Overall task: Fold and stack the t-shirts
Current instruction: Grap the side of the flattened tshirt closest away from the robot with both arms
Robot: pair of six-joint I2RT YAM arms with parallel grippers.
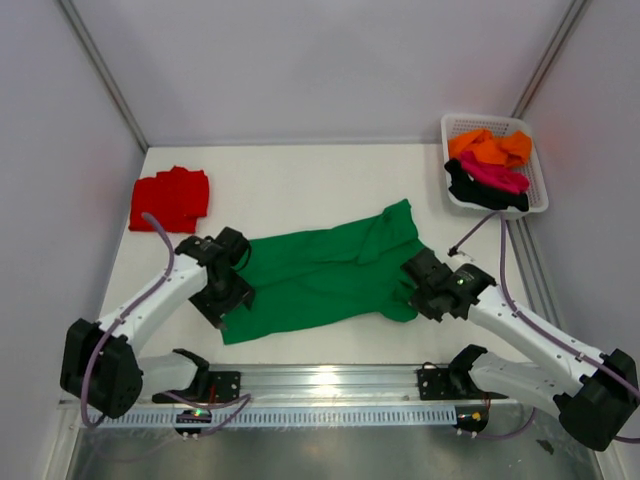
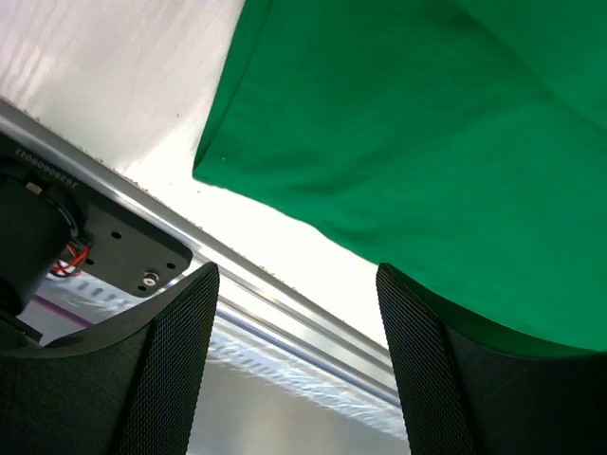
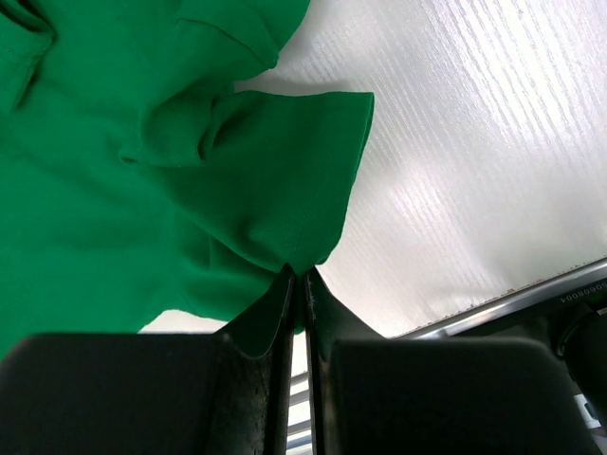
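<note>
Top external view: green shirt (image 1: 325, 275) lies spread out but rumpled mid-table (image 1: 300, 180), slanted, hem end toward the left arm and sleeve end toward the right. Each arm sits at its own end, which looks like a setup for stretching the shirt flat before folding. Left gripper (image 1: 233, 298) is over the near-left hem corner and right gripper (image 1: 415, 290) is at the near-right sleeve area. Red shirt (image 1: 170, 197), already folded, is parked at the far-left corner, probably the stack spot. Orange shirt (image 1: 490, 147), magenta shirt (image 1: 495, 175) and black shirt (image 1: 470, 190) wait bunched in the basket (image 1: 540, 190) at far right.

Left wrist view: fingers (image 2: 180, 360) stand wide apart with nothing between them. The hem corner lies flat on the table just ahead and the cloth edge runs by the right finger. Released, likely lining up to take the hem.

Right wrist view: jaws are clenched on a bunched fold of the green shirt at the sleeve (image 3: 285, 161), with cloth gathering into the tips. Held so that end can be tugged or lifted.
</note>
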